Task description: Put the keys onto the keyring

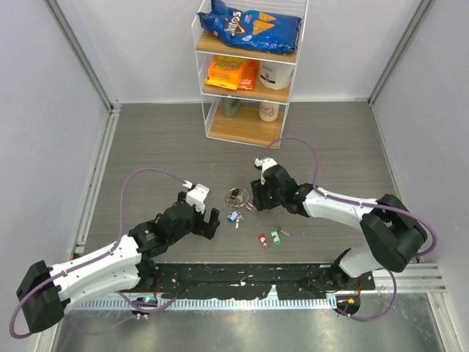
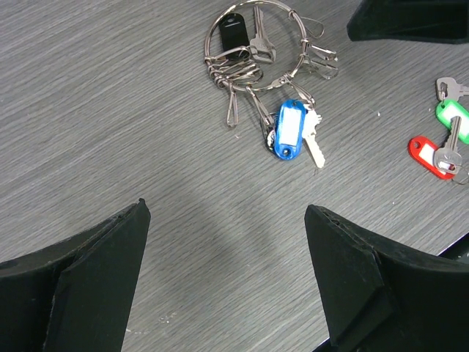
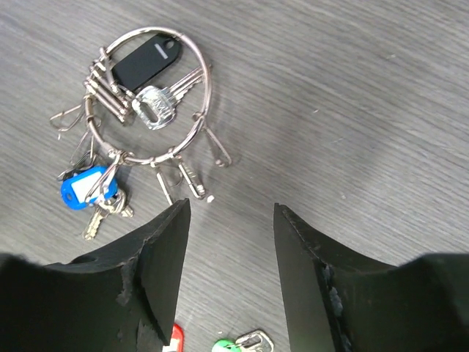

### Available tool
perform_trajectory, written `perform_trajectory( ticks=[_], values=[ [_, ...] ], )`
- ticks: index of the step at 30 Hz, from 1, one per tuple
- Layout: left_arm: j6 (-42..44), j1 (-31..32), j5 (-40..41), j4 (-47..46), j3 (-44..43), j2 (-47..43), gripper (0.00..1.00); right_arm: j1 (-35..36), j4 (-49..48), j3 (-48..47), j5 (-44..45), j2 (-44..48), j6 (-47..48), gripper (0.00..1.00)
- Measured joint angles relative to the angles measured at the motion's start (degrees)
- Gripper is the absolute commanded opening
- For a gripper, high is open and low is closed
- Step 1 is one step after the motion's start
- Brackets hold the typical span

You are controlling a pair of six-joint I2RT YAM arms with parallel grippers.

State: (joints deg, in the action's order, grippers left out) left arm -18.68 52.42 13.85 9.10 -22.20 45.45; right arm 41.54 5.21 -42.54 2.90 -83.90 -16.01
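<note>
Well, your left gripper [image 2: 227, 207] and right gripper [image 3: 231, 205] both gape, holding nothing; far back, the chip bag [image 1: 249, 26] reads Doritos.

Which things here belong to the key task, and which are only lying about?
For the job: keyring, blue key, green key, red key.
Only lying about: shelf rack, chips bag, orange packets, white cup.

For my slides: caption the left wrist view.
Open left pincer facing the keyring, blue key at its rim; red key and green key loose at right.
</note>
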Motion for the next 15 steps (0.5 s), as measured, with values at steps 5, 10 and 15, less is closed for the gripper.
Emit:
perform_trajectory(
  ticks=[5,10,15],
  values=[
    [0.0,0.0,0.0,-0.2,0.1,-0.8,0.94,1.5,0.1,0.1,0.0,0.3,0.2,0.45],
    [0.0,0.0,0.0,-0.3,0.1,-0.9,0.94,2.2,0.2,0.2,0.2,0.1,0.5,0.42],
    [-0.2,0.0,-0.2,-0.3,0.2,-1.0,0.94,3.0,0.2,0.2,0.7,-1.4,0.5,0.41]
  ],
)
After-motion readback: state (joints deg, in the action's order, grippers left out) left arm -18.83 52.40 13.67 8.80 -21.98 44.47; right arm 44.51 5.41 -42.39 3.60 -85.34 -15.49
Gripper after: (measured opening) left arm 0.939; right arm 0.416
